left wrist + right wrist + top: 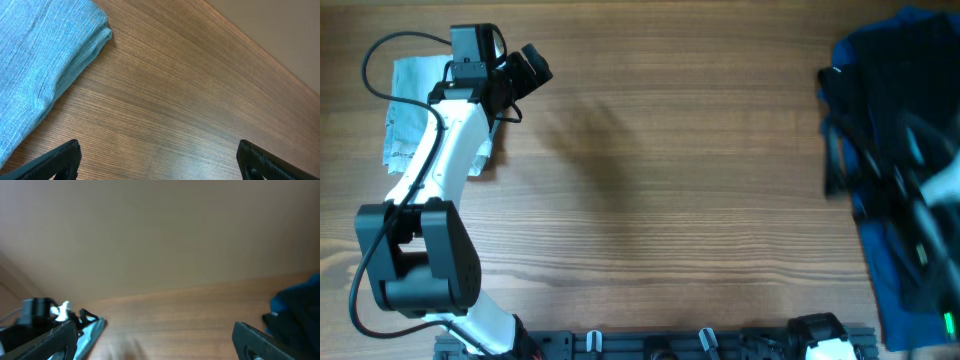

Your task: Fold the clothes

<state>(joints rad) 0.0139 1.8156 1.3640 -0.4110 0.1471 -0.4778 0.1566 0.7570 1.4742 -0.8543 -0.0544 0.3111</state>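
Note:
The clothes, light blue denim shorts, lie in a folded bundle at the far left of the table, partly under my left arm. The left wrist view shows their edge at the upper left. My left gripper hangs to the right of the shorts over bare wood; it is open with nothing between its fingers. My right gripper is open and empty, raised and facing left across the table. It sees the shorts far off.
A heap of dark blue and black garments fills the right edge of the table, with my blurred right arm above it. The dark blue cloth also shows in the right wrist view. Bare wooden tabletop lies between the two sides.

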